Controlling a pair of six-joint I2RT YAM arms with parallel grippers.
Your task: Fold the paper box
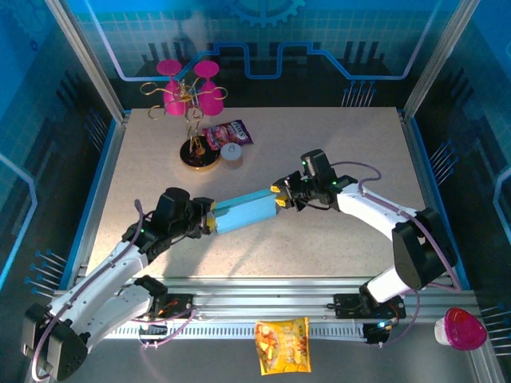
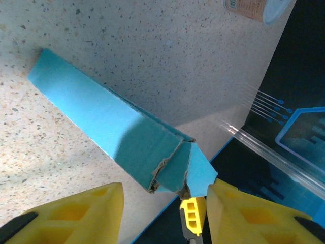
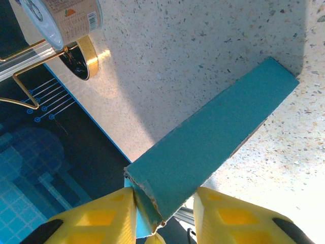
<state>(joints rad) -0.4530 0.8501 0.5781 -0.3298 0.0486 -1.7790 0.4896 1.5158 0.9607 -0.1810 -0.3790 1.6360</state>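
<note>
The paper box (image 1: pixel 243 210) is a light blue, folded-up long flat box held up slanted above mid-table between both arms. My left gripper (image 1: pixel 209 219) is at its left end. In the left wrist view the yellow fingers (image 2: pixel 76 213) stand wide apart, open, with the box's torn end flaps (image 2: pixel 175 170) between them and one flap against the right finger. My right gripper (image 1: pixel 281 195) is at the box's right end. In the right wrist view the box end (image 3: pixel 167 178) is gripped between the fingers; its flap touches the left finger (image 3: pixel 101 216), and the other is against the box too.
A gold stand with pink glasses (image 1: pixel 192 96) rises at the back left, with a purple snack packet (image 1: pixel 231 132) and a small tub (image 1: pixel 232 153) beside it. An orange snack packet (image 1: pixel 282 345) lies on the front rail. A pink-lidded cup (image 1: pixel 461 329) sits at the front right.
</note>
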